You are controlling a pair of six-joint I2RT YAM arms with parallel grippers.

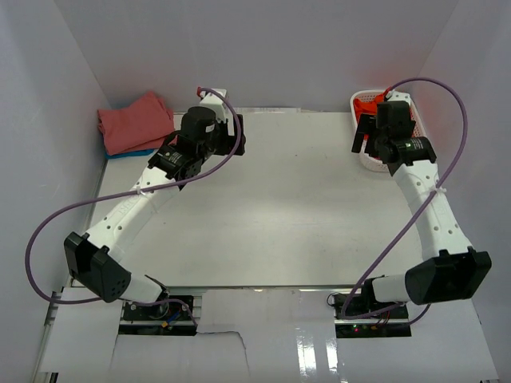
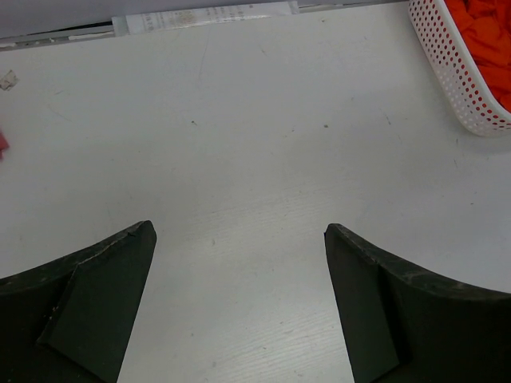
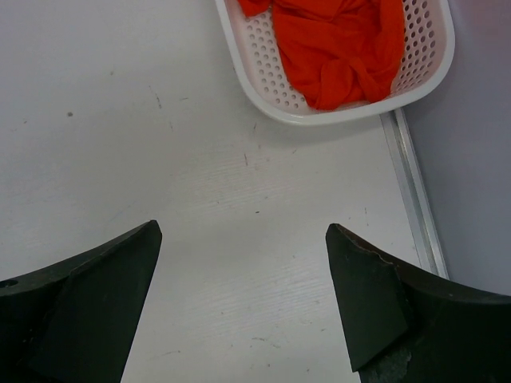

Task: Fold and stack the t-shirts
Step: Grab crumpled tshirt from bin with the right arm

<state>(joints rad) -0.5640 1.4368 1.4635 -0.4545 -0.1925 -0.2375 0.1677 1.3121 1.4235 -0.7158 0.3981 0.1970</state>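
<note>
A folded salmon-pink t-shirt [image 1: 134, 121] lies at the far left on top of a blue t-shirt [image 1: 128, 152], of which only an edge shows. The bright orange-red t-shirt [image 1: 369, 104] lies crumpled in the white mesh basket [image 1: 369, 159] at the far right; it also shows in the right wrist view [image 3: 335, 48] and the left wrist view [image 2: 487, 32]. My left gripper [image 1: 238, 141] [image 2: 239, 231] is open and empty above bare table, to the right of the folded pile. My right gripper [image 1: 358, 136] [image 3: 243, 231] is open and empty, just short of the basket [image 3: 263, 88].
White walls close in the table [image 1: 271, 207] at the back and both sides. The basket rim [image 2: 459, 80] stands at the table's right edge, beside a metal rail [image 3: 411, 191]. Purple cables loop over both arms.
</note>
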